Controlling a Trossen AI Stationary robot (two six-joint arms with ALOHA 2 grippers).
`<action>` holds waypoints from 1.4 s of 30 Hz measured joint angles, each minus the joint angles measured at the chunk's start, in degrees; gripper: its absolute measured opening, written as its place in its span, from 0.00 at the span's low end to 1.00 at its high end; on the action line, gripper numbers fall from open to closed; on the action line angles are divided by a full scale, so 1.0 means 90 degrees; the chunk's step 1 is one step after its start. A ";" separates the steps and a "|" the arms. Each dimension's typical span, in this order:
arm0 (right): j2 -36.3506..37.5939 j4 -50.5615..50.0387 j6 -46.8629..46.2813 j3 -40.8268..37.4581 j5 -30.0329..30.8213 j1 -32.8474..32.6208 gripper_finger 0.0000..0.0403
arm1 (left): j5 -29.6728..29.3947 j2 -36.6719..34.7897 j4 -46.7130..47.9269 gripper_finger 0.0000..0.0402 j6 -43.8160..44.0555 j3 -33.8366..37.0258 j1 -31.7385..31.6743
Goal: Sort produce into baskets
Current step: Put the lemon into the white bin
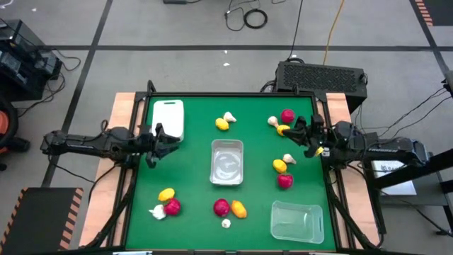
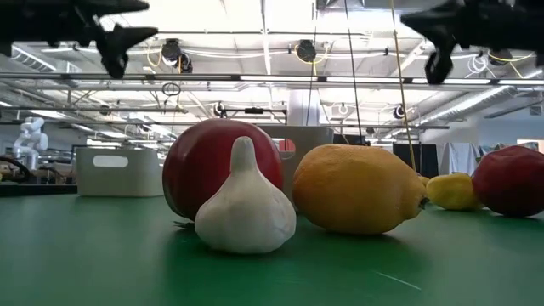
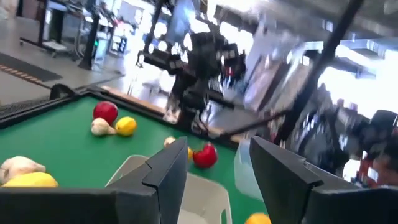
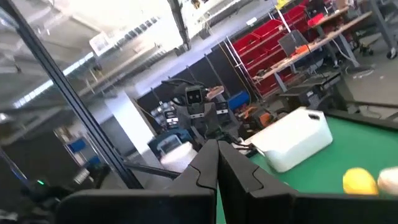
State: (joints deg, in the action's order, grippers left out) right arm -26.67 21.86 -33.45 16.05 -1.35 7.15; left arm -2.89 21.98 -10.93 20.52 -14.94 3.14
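Note:
Toy produce lies in small groups on the green table: a lemon (image 1: 222, 125) and a garlic (image 1: 229, 117) at the far middle, a round red fruit group at the far right, a lemon (image 1: 279, 166) group at mid right, a lemon (image 1: 166, 194) group at the near left, and a round red fruit, lemon (image 1: 238, 210) and garlic (image 1: 226, 224) at the near middle. The white basket (image 1: 168, 117) stands at the far left, one light grey basket (image 1: 227, 161) in the middle, and a clear basket (image 1: 297, 221) at the near right. My left gripper (image 1: 164, 144) (image 3: 217, 180) is open and empty beside the white basket. My right gripper (image 1: 301, 136) (image 4: 217, 171) is shut and empty at the right.
The table has a raised black rim (image 1: 233, 95). In the low view both grippers, the left one (image 2: 119, 42) and the right one (image 2: 438, 51), hang high above the table. A black box (image 1: 322, 74) stands behind the far right edge. Bare green felt lies between the groups.

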 joint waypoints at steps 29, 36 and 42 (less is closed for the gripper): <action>-0.4669 -0.2253 0.4136 0.5072 -0.2027 -0.1108 0.15 | 0.1534 0.4059 0.8612 0.45 0.1145 -0.5265 0.1410; -0.4763 -0.2271 0.2693 0.5072 -0.1986 -0.1231 0.29 | 0.1512 0.4354 0.8652 0.48 0.0798 -0.4734 0.1752; -0.4763 -0.2375 0.2636 0.5072 -0.1013 -0.1663 0.33 | 0.1495 0.4420 0.8484 0.61 0.0504 -0.4052 0.1792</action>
State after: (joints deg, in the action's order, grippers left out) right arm -69.54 0.48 -9.72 61.69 -10.46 -7.82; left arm 10.57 61.76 65.43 25.06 -51.41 19.27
